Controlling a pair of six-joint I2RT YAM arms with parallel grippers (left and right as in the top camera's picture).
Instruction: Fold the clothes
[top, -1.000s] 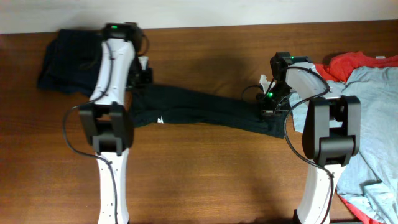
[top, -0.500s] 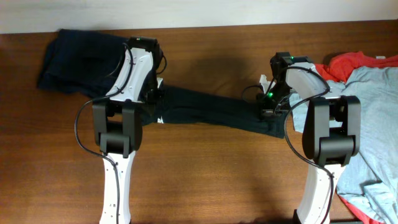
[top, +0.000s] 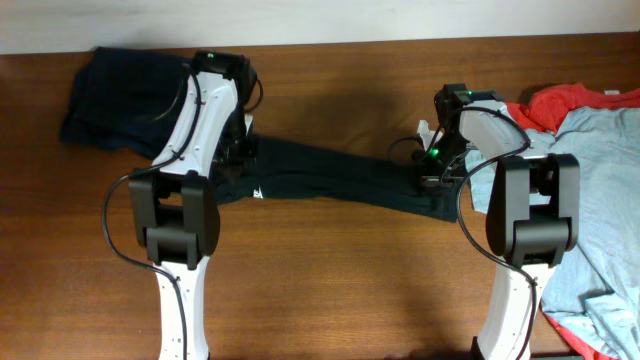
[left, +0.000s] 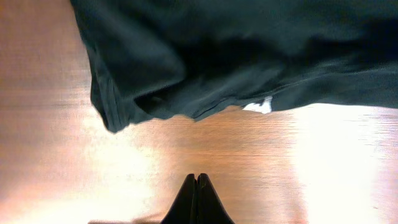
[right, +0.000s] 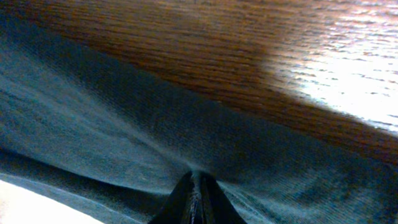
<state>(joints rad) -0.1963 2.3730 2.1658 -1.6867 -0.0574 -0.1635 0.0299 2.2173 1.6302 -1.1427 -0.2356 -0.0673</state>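
The black T-shirt (top: 340, 180) lies pulled out in a long band across the middle of the table, with its small white label (top: 257, 193) near the left end. My right gripper (top: 432, 172) is shut on the shirt's right end; in the right wrist view the jaws (right: 196, 182) pinch the dark cloth (right: 124, 124). My left gripper (top: 240, 150) is at the shirt's left end. In the left wrist view its jaws (left: 196, 182) are shut and empty over bare wood, with the shirt (left: 236, 50) and the label (left: 258, 107) beyond them.
A dark navy shirt (top: 120, 95) lies at the back left. A red-orange shirt (top: 565, 100) and a light blue-grey shirt (top: 600, 210) are heaped at the right edge, close to the right arm. The wooden table (top: 330, 290) shows in front of the black shirt.
My left arm has swung to the right over the black shirt's left end, then slightly back. The right arm and the shirt have not moved.
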